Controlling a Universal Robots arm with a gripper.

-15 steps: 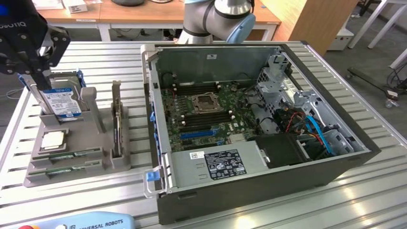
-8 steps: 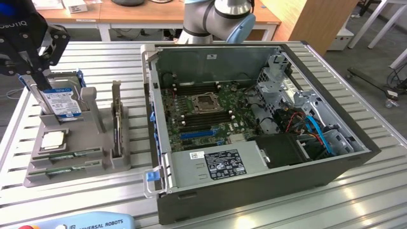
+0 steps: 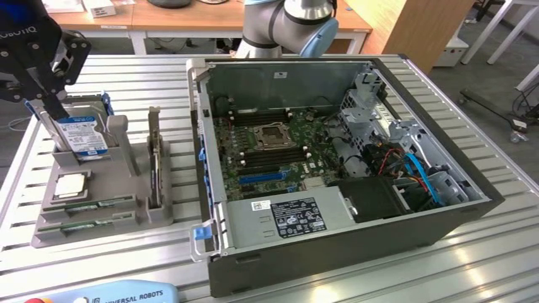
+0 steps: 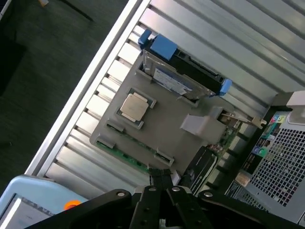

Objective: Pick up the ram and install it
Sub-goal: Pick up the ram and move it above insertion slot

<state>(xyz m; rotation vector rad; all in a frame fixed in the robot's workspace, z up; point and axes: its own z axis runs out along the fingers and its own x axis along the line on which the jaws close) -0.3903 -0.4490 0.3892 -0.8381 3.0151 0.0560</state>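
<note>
**Ram (image 3: 93,203) lies edge-up in the tray's (image 3: 47,235) front slot, well apart from your claw (image 3: 57,113).**
Your claw is pinched closed and empty, high over the tray's ram end. The stick's long axis runs across the tray. You see only its green edge; chips and label are hidden.

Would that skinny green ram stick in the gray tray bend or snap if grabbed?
Probably stiff, not floppy: the ram looks like a thin flat board. Likely light, being far slimmer than the hard drive. It seems to sit on edge in a slot of the tray, so a sideways push might strain it.
</note>
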